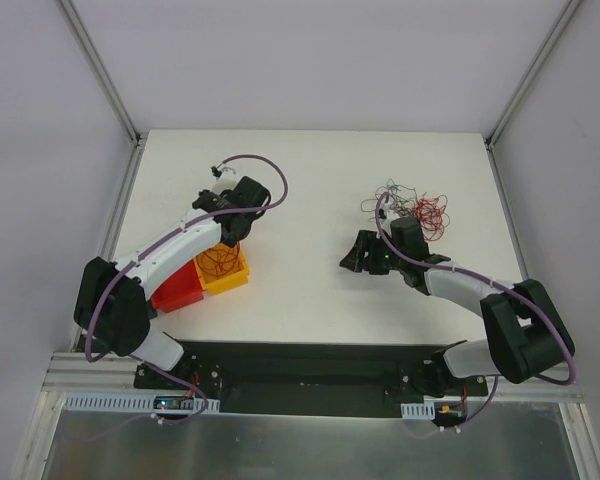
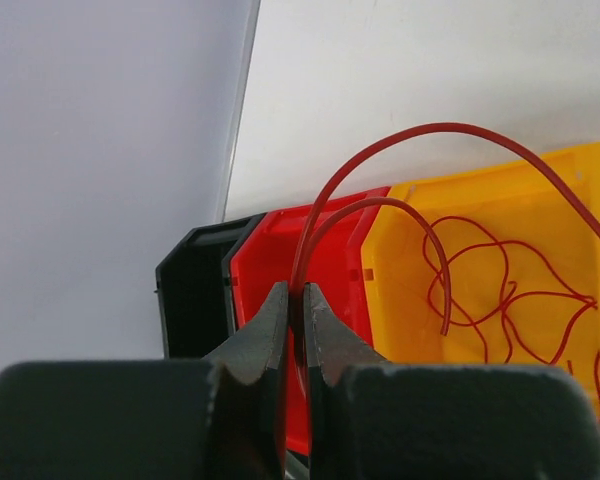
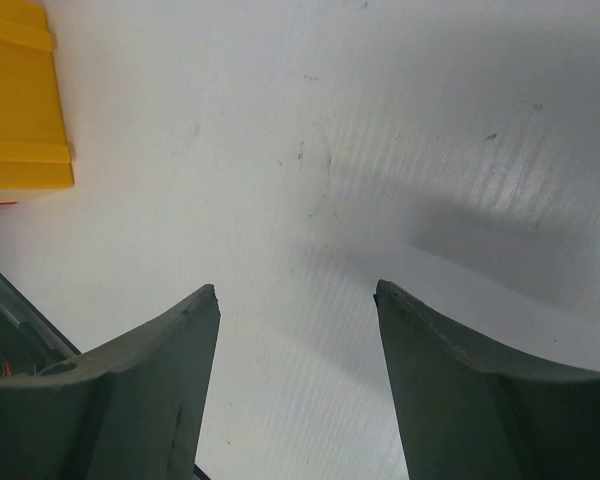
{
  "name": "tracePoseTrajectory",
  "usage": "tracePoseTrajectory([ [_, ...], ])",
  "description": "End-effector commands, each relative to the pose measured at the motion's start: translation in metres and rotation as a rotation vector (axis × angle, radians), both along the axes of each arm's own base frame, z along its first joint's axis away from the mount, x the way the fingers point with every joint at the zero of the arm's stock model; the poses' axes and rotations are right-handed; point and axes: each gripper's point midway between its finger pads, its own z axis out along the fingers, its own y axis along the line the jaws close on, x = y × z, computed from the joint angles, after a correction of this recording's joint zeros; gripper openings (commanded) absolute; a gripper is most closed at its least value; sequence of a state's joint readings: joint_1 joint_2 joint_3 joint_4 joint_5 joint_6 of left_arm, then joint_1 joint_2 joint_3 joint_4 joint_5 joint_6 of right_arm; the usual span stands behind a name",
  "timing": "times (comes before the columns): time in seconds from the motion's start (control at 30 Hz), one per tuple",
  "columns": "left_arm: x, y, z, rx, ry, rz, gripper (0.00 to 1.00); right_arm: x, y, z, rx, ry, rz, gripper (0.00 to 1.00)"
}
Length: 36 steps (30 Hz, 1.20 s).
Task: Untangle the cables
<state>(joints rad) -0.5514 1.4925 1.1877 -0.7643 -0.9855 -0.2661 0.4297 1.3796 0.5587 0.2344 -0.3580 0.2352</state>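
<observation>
Cables (image 1: 410,208): hair-thin, curly, mostly red with some black. Heaped in a loose tangle on the far right of the table (image 1: 310,180), just beyond the right arm's wrist. One red wire (image 2: 380,165) apart from the heap, pinched between the closed jaws of the left gripper (image 2: 294,295) and arching up over the red bin (image 2: 270,265) and yellow bin (image 2: 400,290). More red strands inside the yellow bin. Black bin (image 2: 190,290) beside the red one, contents not visible.

Right gripper (image 3: 295,286): jaws wide, holding nothing, hovering over bare table short of the heap.

Handling: expect next to no weight, a springy curl and no useful stiffness. Likely to snag neighbours and drag the whole heap when pulled. Take hold near a free end or on an outlying loop at the heap's edge, never in the dense middle. Close fully to avoid slip on so thin a strand. Lift slowly and watch for followers.
</observation>
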Motion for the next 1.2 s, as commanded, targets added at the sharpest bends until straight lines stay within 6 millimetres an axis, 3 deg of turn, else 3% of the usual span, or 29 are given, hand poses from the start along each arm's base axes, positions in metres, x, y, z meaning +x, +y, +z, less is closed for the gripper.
tracePoseTrajectory([
  [0.0,-0.015,0.019,0.024,0.112,-0.046,0.052,0.00,0.005,0.004,0.011,0.037,-0.038,0.010,0.66],
  [0.27,-0.020,0.029,0.038,0.167,-0.035,0.034,0.00,0.006,0.005,0.008,0.035,-0.025,0.011,0.66],
  [0.47,-0.018,-0.005,-0.011,-0.006,0.133,-0.054,0.00,0.005,0.005,0.014,0.047,-0.045,0.007,0.67],
  [0.67,-0.013,-0.036,-0.051,-0.168,0.185,-0.002,0.00,0.004,0.004,0.010,0.042,-0.031,0.007,0.67],
  [0.97,-0.017,-0.048,-0.094,-0.282,0.198,0.061,0.00,0.006,0.000,0.009,0.031,-0.036,-0.005,0.66],
  [1.17,-0.034,-0.041,-0.119,-0.320,0.234,0.102,0.00,0.006,0.000,0.011,0.035,-0.039,-0.003,0.66],
])
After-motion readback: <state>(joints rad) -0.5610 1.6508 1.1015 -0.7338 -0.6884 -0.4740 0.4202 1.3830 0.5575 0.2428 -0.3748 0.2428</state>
